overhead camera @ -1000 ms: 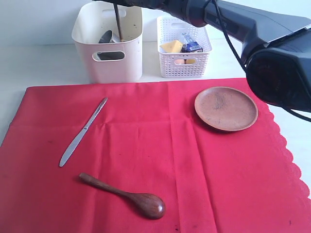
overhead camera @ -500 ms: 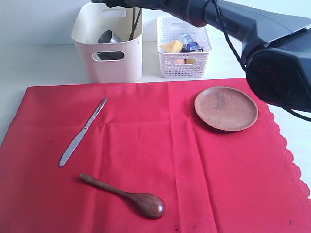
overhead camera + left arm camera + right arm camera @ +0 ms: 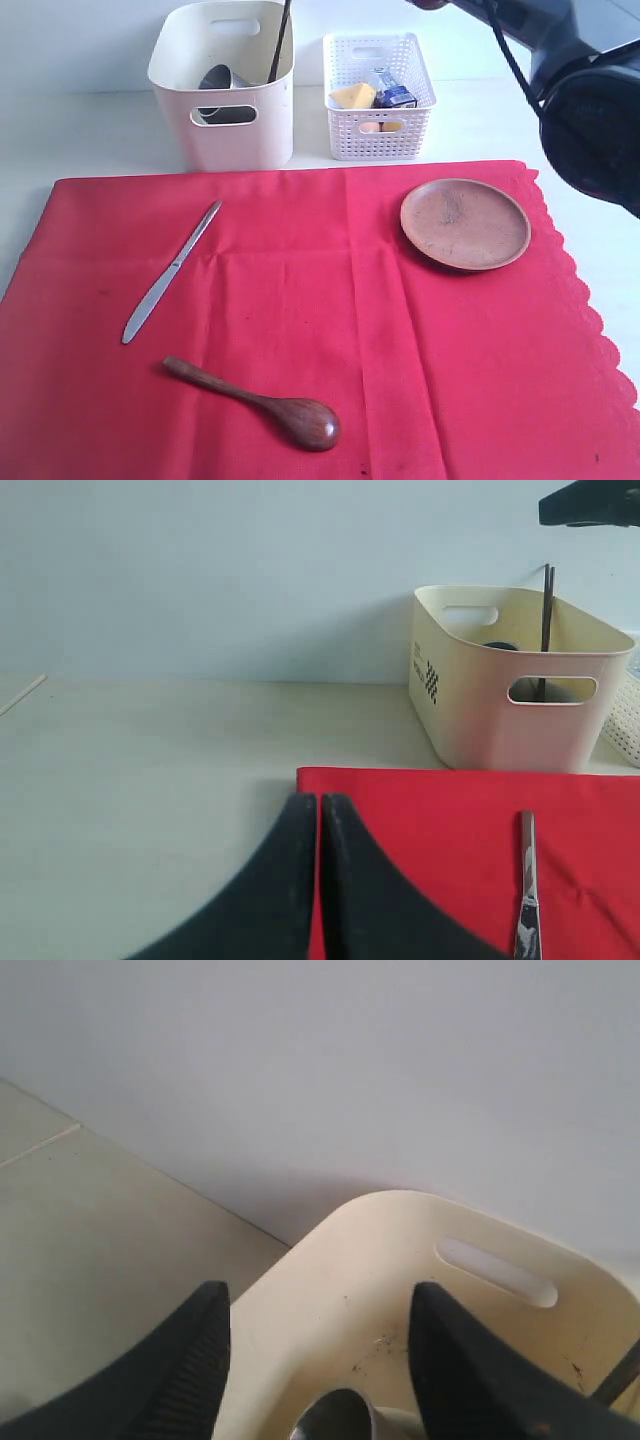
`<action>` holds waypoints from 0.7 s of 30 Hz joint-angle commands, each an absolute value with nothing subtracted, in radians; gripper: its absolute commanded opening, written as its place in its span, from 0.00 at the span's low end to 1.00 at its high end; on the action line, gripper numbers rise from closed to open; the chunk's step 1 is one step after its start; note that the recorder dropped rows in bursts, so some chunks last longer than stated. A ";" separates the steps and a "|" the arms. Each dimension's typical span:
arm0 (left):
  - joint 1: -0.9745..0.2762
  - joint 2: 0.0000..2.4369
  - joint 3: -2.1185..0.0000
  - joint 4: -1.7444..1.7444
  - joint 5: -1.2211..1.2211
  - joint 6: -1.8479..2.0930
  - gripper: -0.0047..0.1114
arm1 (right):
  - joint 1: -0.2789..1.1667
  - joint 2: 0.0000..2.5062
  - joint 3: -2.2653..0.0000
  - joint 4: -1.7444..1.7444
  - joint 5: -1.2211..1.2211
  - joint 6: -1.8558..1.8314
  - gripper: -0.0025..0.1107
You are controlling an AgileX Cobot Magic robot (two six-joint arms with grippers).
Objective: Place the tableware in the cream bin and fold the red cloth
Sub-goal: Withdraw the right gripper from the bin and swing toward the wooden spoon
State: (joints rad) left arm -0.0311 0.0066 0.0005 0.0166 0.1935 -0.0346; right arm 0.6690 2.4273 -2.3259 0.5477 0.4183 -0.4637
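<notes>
The red cloth point(image 3: 300, 330) lies spread flat. On it rest the silver knife point(image 3: 172, 270), the dark wooden spoon point(image 3: 255, 403) and the round brown plate point(image 3: 465, 223). Behind the cloth stands the cream bin point(image 3: 225, 120), holding a steel cup point(image 3: 215, 78) and dark chopsticks point(image 3: 278, 45) that lean against its rim. My right gripper point(image 3: 320, 1295) hangs open and empty above the bin point(image 3: 350, 1290), over the cup point(image 3: 335, 1415). The left gripper point(image 3: 319, 800) is shut on nothing, low over the cloth's corner point(image 3: 420, 820), with the knife point(image 3: 526, 880) nearby.
A white lattice basket point(image 3: 380, 110) with cheese and other food stands right of the cream bin. The right arm point(image 3: 585, 90) fills the upper right of the exterior view. Bare pale tabletop point(image 3: 150, 760) stretches left of the cloth.
The right gripper has opened and let go of the chopsticks, which now lean in the cream bin. Its arm has pulled back up and to the right.
</notes>
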 commanded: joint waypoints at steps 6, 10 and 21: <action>-0.028 0.000 0.000 0.010 0.193 -0.036 0.07 | 0.669 2.374 -2.333 0.514 0.568 -0.471 0.31; -0.028 0.000 0.000 0.010 0.193 -0.036 0.07 | 0.669 2.361 -2.333 0.514 0.616 -0.471 0.19; -0.028 0.000 0.000 0.010 0.193 -0.036 0.07 | 0.669 2.326 -2.333 0.512 0.715 -0.498 0.02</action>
State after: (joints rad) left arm -0.0311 0.0066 0.0005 0.0166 0.1935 -0.0346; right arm 0.6690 2.3431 -2.3259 0.5194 0.6930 -0.4845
